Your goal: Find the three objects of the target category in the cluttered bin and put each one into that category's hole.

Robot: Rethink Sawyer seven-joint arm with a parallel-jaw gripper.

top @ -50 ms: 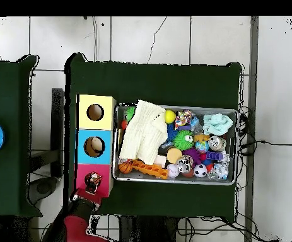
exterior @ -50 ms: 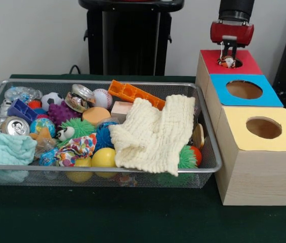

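My gripper (exterior @ -50 ms: 228, 56) hangs over the hole of the red-topped box (exterior @ -50 ms: 249, 63), at the far end of the row of boxes. Its jaws stand close together on a small orange and white object (exterior @ -50 ms: 227, 63) at the hole's rim. In the overhead view the gripper (top @ -50 ms: 93, 184) covers part of the red box (top @ -50 ms: 82, 175). The wire bin (exterior @ -50 ms: 211, 152) holds many toys: a baseball (exterior @ -50 ms: 103, 97), a soccer ball (exterior @ -50 ms: 51, 99), a yellow ball (exterior @ -50 ms: 104, 157), spiky balls, a crushed can (exterior @ -50 ms: 15, 126). A cream cloth (exterior @ -50 ms: 155, 134) covers the bin's right half.
A blue-topped box (exterior @ -50 ms: 223, 98) and a yellow-topped box (exterior @ -50 ms: 234, 129) stand in line with the red one, each with an open round hole. An orange block (exterior @ -50 ms: 132, 93) lies at the bin's back. A teal cloth (exterior @ -50 ms: 3, 152) lies in the bin's left front corner.
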